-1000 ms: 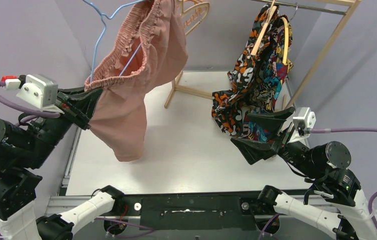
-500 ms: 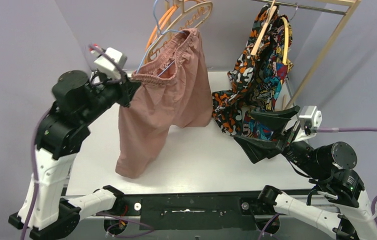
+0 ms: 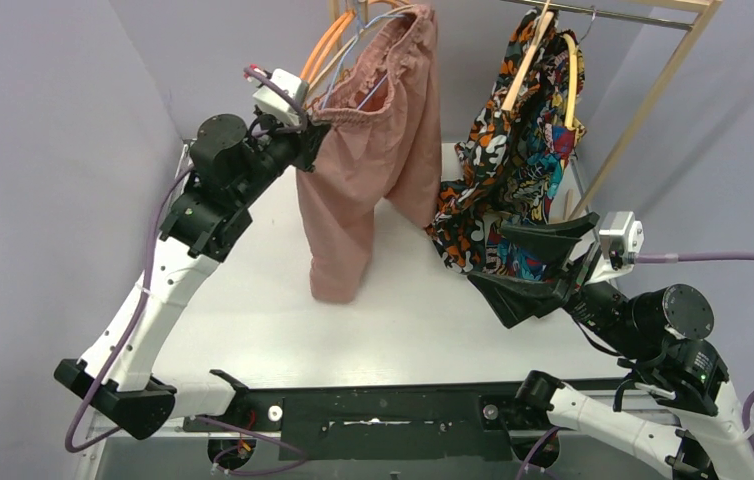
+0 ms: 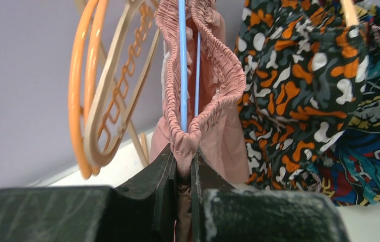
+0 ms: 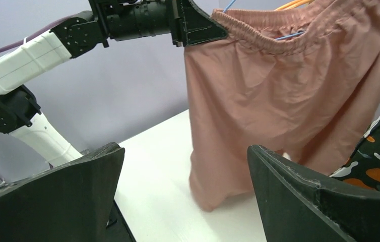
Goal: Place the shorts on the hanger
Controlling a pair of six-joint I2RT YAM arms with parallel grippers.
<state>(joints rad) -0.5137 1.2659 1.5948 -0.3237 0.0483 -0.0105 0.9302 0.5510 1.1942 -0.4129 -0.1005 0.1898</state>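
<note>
We see the left arm stretched up and away from its base at the near left, reaching toward the far rack, with the left gripper (image 3: 315, 140) clenched on the gathered waistband of the shorts (image 3: 363, 170). The shorts hang from that pinch and from the hanger (image 4: 182, 60), whose thin blue wire runs up inside the open waistband. The longer leg hangs free above the table (image 3: 403, 330). Just left of the shorts hang an orange hanger (image 3: 325, 48) and a pale wooden hanger (image 4: 122, 85). The blue hanger's hook is cut off at the top of the overhead view, so we cannot tell whether it is on the rail. To the right, the patterned garment (image 3: 513, 160) hangs just beside the shorts. The right gripper (image 3: 488, 258) hovers well above the table at the right, its fingers spread wide and holding nothing. A second ago the left arm was already raised at the far left. It has since swung the shorts and hanger rightward and slightly down to the rack, while the right arm has barely moved.
</note>
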